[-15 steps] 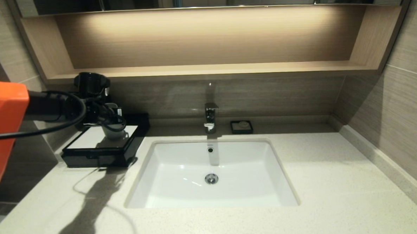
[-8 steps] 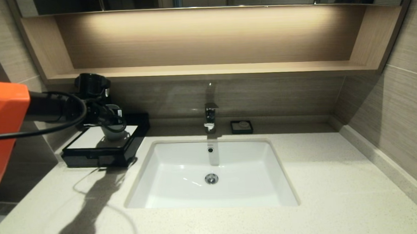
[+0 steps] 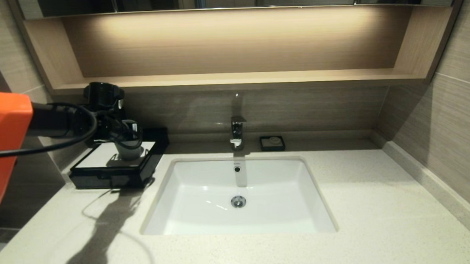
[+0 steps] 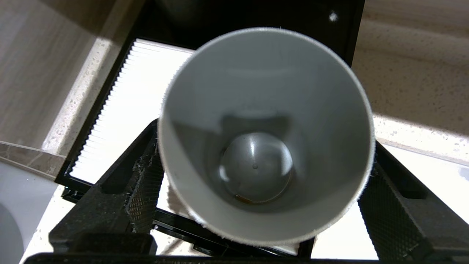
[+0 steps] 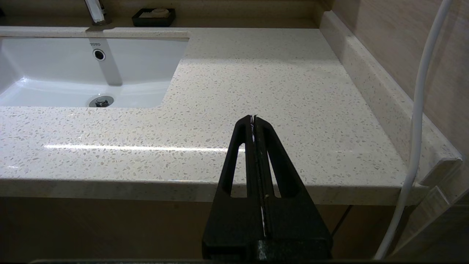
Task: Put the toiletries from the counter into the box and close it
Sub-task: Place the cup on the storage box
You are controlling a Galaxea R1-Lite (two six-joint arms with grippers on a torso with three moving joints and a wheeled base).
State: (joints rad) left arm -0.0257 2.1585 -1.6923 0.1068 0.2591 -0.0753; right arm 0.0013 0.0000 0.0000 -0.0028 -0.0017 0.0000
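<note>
bathroom vanity for sure, white undermount sink (image 3: 206, 196) in a speckled stone counter (image 3: 381, 205), chrome faucet (image 3: 237, 134), little soap dish (image 3: 272, 143), lit wooden wall shelf (image 3: 232, 78), tiled walls

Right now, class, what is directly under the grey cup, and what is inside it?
The grey cup stands on the box, on its white top panel. Inside, the left wrist view shows only a bare bottom with a small brownish trace. The panel beneath the cup is only partly hidden.

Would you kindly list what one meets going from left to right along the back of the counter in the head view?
Box with the grey cup standing on its white top → faucet → soap dish.
</note>
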